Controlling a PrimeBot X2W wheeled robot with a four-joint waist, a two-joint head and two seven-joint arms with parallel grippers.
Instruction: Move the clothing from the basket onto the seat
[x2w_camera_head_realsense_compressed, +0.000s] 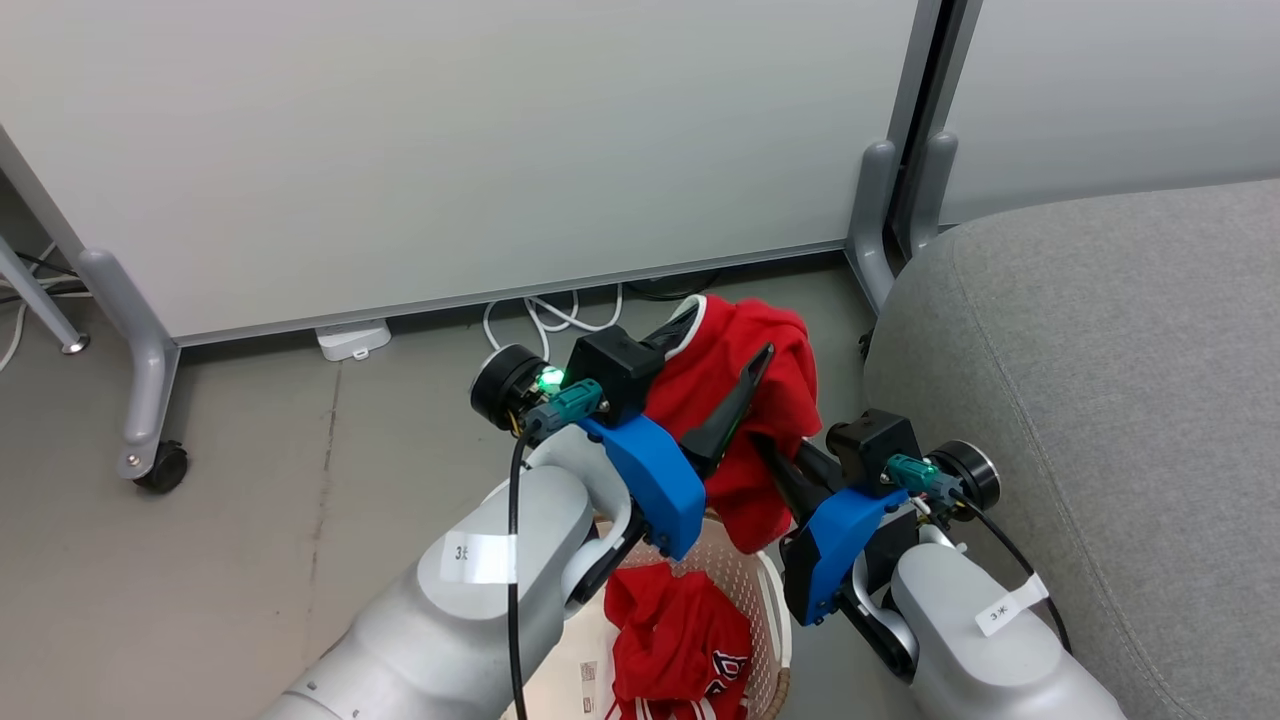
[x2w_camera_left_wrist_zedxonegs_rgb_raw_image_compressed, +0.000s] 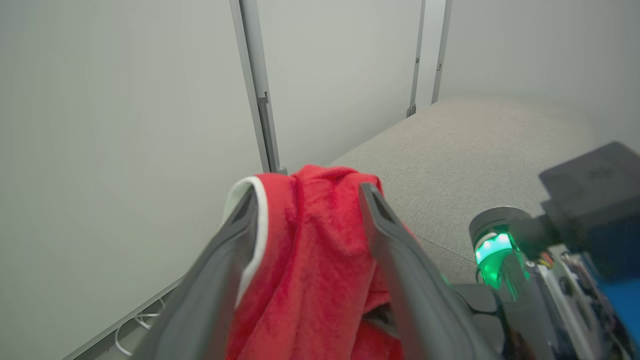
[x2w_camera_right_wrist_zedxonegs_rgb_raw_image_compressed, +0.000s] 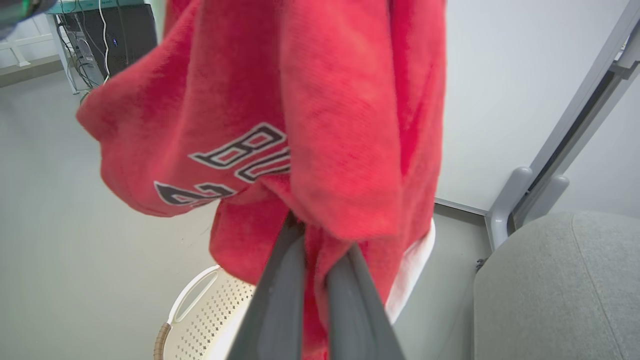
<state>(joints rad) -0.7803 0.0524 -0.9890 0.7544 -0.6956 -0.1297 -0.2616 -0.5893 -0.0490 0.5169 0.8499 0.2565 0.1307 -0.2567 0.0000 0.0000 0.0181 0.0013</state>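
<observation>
two red jerseys matter here. the lifted jersey (x2w_camera_head_realsense_compressed: 775, 345) hangs bunched in the air above the laundry basket (x2w_camera_head_realsense_compressed: 760, 590), near the grey sofa seat (x2w_camera_head_realsense_compressed: 1100, 400) but not on it. a second jersey (x2w_camera_head_realsense_compressed: 675, 640) lies crumpled inside the basket.

the fabric looks thin, light and completely limp, so i would expect it to sag into whatever shape gravity gives it and to slide easily over smooth plastic. it should not tear or bruise, and weight is no concern. the trouble is more likely to be slack cloth trailing, or a single layer slipping out of a pinch. a gathered fold several layers thick, or the white-trimmed edge where the cloth is doubled, seems the safest place to take hold.

the left fingers (x2w_camera_left_wrist_zedxonegs_rgb_raw_image_compressed: 400, 260) stand wide apart. the jersey is draped between and over them, with its white trim lying against one finger, so they look to be carrying cloth rather than pinching it.

the right fingers (x2w_camera_right_wrist_zedxonegs_rgb_raw_image_compressed: 280, 300) are pressed together on a fold low on the garment, just under the dark lettering, and the rest of the jersey hangs around them. that pinch looks like the only real hold, and the loose cloth could catch on the spread left fingers.
</observation>
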